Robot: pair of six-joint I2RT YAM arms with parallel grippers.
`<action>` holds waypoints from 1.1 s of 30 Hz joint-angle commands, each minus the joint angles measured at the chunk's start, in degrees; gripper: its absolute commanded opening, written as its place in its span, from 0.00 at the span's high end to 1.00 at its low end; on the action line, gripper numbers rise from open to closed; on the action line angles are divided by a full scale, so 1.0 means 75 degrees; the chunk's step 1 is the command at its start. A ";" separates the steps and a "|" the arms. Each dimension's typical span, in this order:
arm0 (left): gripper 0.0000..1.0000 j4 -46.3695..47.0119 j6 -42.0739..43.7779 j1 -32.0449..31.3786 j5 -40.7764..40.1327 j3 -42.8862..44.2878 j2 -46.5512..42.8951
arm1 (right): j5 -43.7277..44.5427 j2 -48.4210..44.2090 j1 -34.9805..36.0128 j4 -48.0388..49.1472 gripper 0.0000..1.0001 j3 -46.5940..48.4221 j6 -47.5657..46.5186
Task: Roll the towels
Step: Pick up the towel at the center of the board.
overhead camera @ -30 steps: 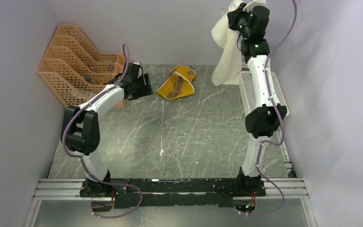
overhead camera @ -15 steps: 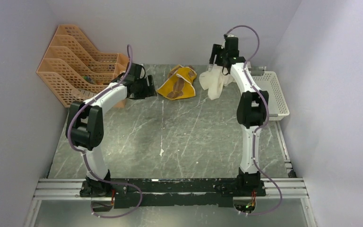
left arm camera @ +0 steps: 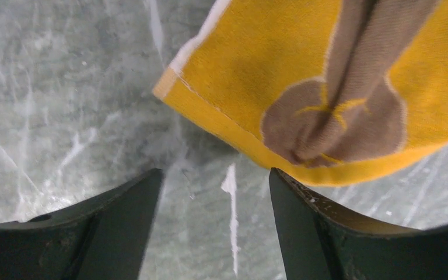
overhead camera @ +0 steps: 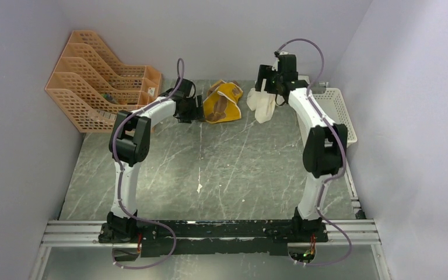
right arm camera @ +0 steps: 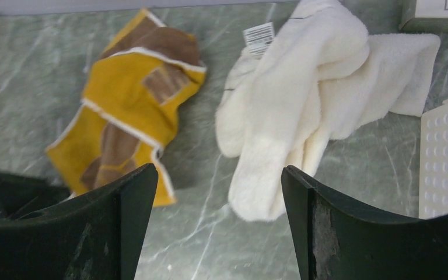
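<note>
Gaping: left pincer (left arm camera: 214, 172) beside mustard towel (left arm camera: 256, 70), right pincer (right arm camera: 219, 168) by cream towel (right arm camera: 303, 93)

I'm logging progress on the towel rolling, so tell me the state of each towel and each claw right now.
Yellow-brown towel: unrolled, crumpled on the table.
Cream towel: unrolled, bunched in a heap on the table.
Left claw: open, empty, just short of the yellow-brown towel's corner.
Right claw: open, empty, above the cream towel.
</note>
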 commanded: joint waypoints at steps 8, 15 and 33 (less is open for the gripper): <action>0.48 0.0108 -0.0185 -0.0026 -0.0171 0.1271 0.1123 | 0.0023 -0.2307 0.0684 0.0981 0.21 -0.2655 -0.0162; 0.93 -0.0539 0.0710 0.0441 0.0619 0.3150 0.1599 | -0.0110 -0.2588 0.0756 0.1027 0.22 -0.2816 -0.0236; 0.93 -0.1763 0.1821 0.1749 -0.0100 -0.2180 -0.6308 | 0.0208 -0.1188 0.2558 0.2728 0.20 -0.1892 -0.0997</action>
